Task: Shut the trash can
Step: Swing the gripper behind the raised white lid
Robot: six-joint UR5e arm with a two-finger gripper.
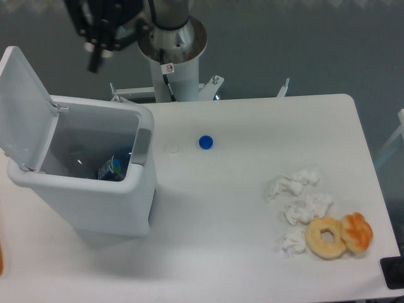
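The trash can [88, 202] is a large white bin at the table's left. Its flat lid [24, 107] stands raised on the far-left side, so the top is open. A grey latch tab [144, 146] sits on its right rim, and a blue-labelled item [110, 169] lies inside. My gripper [95, 64] hangs in the air beyond the table's back edge, above and behind the can, right of the lid's top. Its fingers show as one dark tip pressed together with nothing in them.
A blue cap [205, 142] and a small white disc [172, 149] lie right of the can. Crumpled tissues [302, 201], a donut [326, 237] and an orange pastry [358, 231] sit at the front right. The arm's pedestal [175, 57] rises behind the table.
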